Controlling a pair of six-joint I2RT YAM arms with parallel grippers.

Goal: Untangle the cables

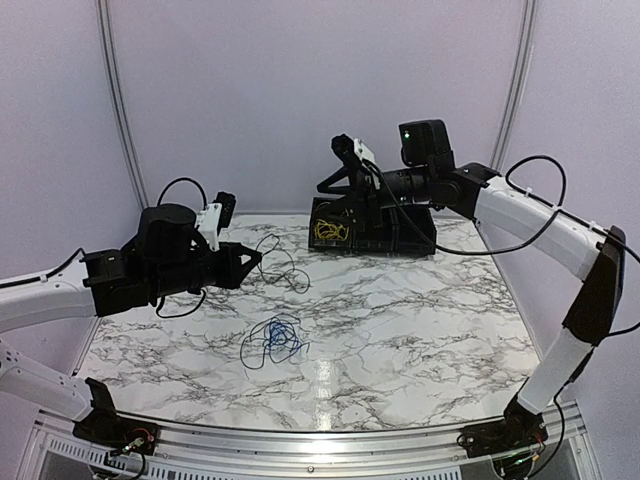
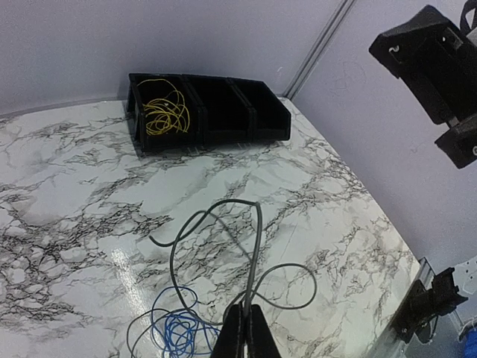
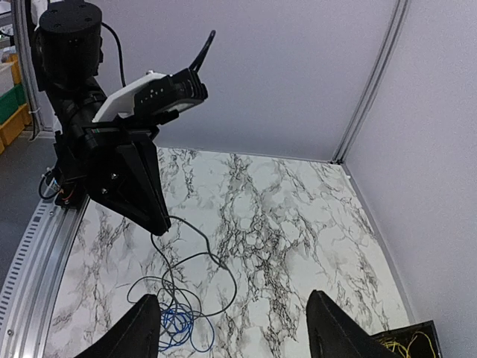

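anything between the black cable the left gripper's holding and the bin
Nothing visible lies between the black cable, pinched in the left gripper, and the bin. The right gripper hangs open high over the table, in front of the bin, though.

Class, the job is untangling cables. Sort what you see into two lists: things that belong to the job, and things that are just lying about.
Belong to the job:
- yellow cable, lying in the bin's end compartment
- black cable, pinched in the left gripper
- blue cable, loose on the table

Just there:
- black bin
- marble table
- the arms' own thick black leads
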